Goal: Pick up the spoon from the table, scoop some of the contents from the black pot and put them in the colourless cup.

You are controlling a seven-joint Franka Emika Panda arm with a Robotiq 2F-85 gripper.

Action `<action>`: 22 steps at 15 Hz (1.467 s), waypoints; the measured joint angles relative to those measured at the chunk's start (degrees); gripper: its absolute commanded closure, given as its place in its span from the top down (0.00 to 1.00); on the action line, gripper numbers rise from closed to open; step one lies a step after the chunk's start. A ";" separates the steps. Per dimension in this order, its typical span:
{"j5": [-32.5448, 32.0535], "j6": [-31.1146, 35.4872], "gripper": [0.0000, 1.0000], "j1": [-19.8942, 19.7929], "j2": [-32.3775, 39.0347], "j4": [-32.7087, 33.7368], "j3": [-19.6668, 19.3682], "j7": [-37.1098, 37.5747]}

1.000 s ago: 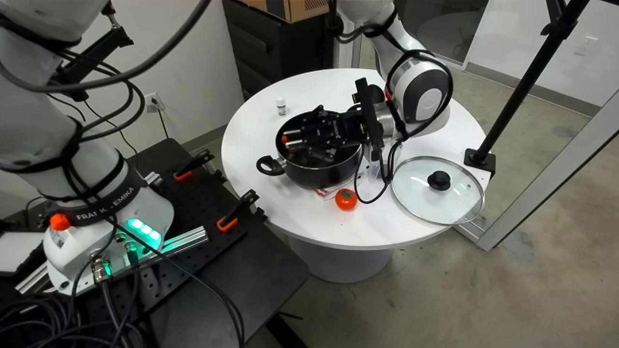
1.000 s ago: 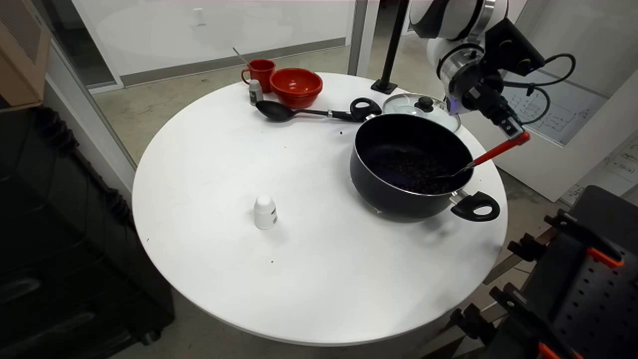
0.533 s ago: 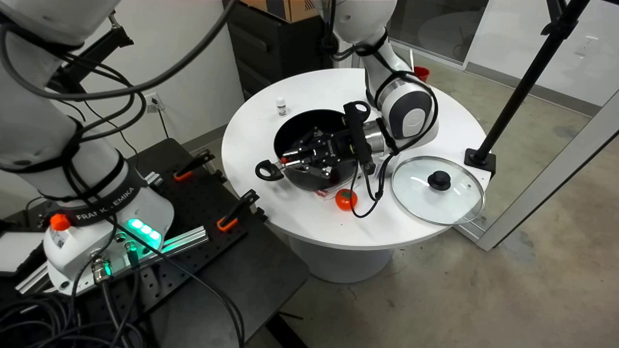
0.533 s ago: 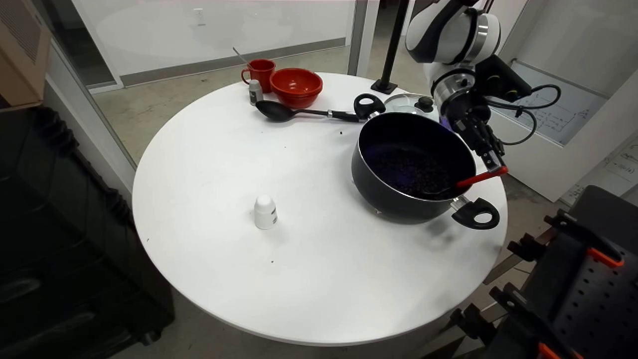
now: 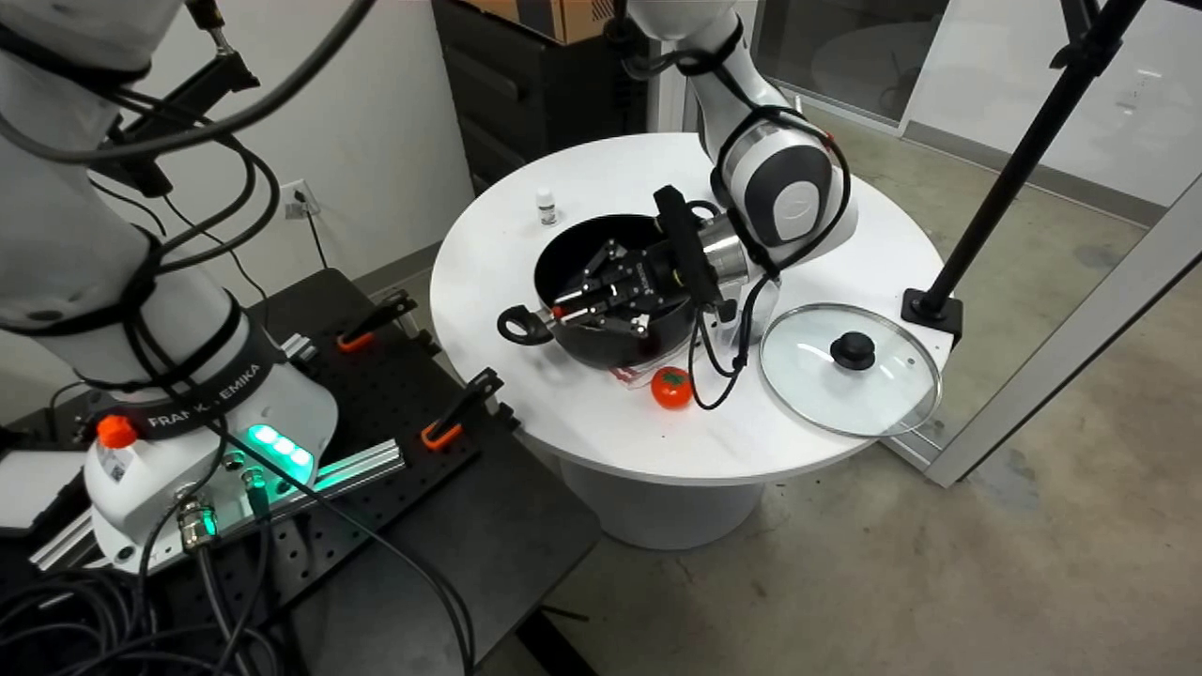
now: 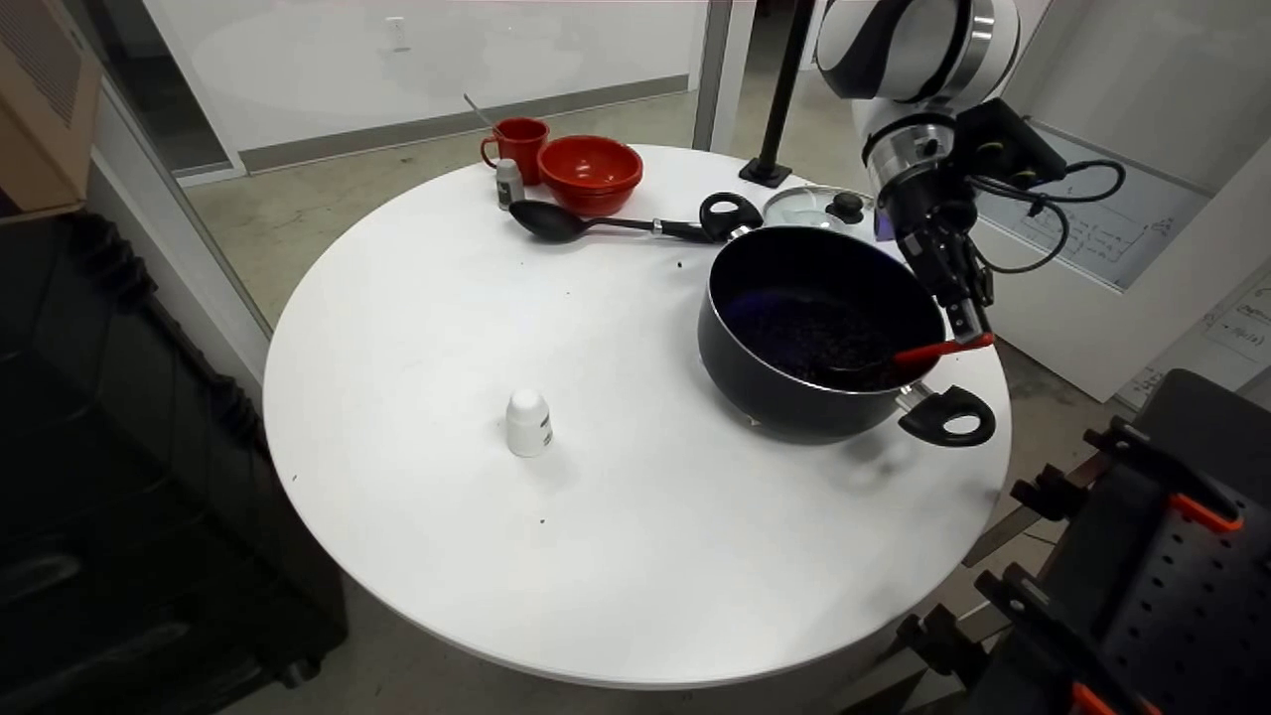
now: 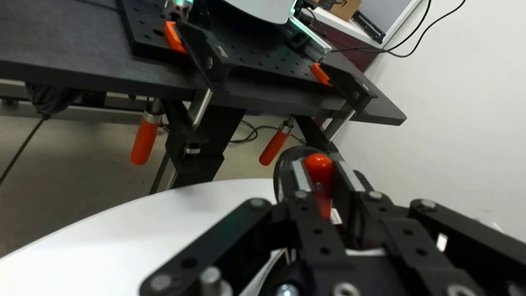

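While the gripper [image 7: 324, 172] has the red-handled spoon [image 6: 933, 352] pinched by its handle, the other end's down in the black pot [image 6: 770, 392], and some black serving spoon [image 6: 558, 223] lies on the white table [image 6: 477, 546] near a red bowl [image 6: 594, 201].

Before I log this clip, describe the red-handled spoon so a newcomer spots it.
On the round white table is a black pot. The spoon slants into it; its red handle, held between the fingers, sets it apart from the black ladle lying nearby.
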 measured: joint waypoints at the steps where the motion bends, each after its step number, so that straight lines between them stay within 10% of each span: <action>1: 0.00 1.60 0.05 0.07 -1.02 -0.88 0.00 0.01; 22: -22.97 34.73 0.05 13.18 -17.62 -22.59 -1.87 13.08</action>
